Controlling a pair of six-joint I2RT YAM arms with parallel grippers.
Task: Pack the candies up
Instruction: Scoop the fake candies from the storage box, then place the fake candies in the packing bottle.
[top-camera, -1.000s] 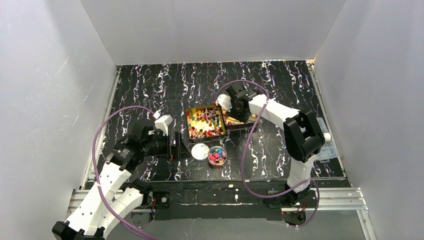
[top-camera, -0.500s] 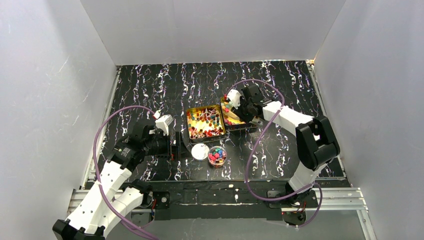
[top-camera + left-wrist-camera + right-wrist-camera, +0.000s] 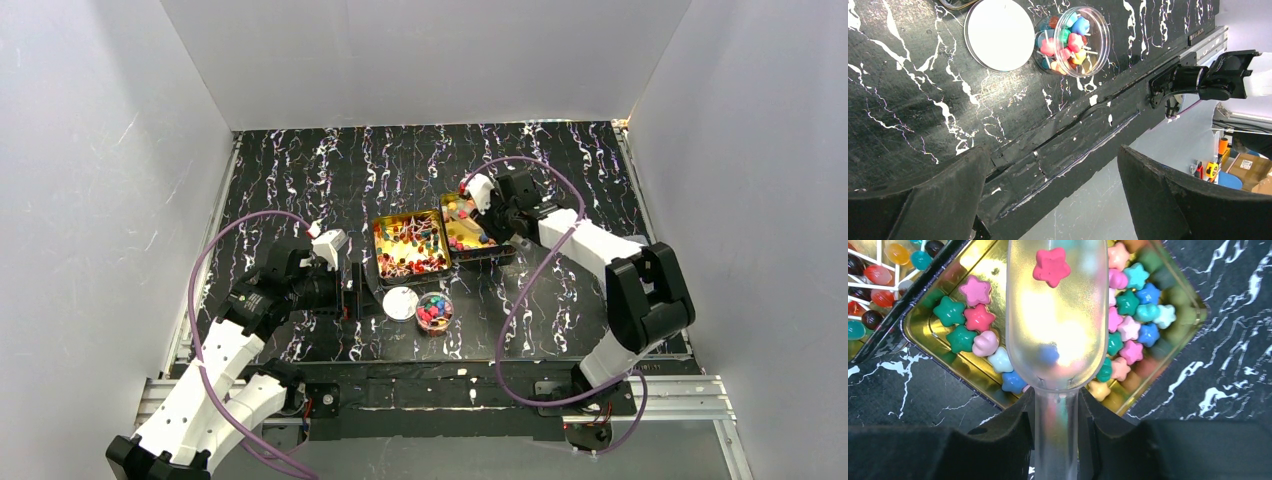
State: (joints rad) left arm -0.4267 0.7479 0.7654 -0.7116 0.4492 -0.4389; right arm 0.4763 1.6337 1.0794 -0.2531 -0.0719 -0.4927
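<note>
Scoop (image 3: 1057, 330): showing clear glossy plastic. Tin (image 3: 990, 262): gleaming polished gold metal. Bench (image 3: 908, 390): appearing smooth, black, white-veined. Candies (image 3: 1128, 327): looking matt.

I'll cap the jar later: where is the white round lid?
In the top view, the white lid lies on the table just left of the clear jar, on the near side of the left gold tin.

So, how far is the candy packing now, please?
Done: the clear jar already holds a heap of lollipops, its white lid off beside it. In hand: the right pincer grips a clear scoop carrying one pink star candy over the gold tin. Left: many stars lie in that tin; the left pincer hangs open.
</note>
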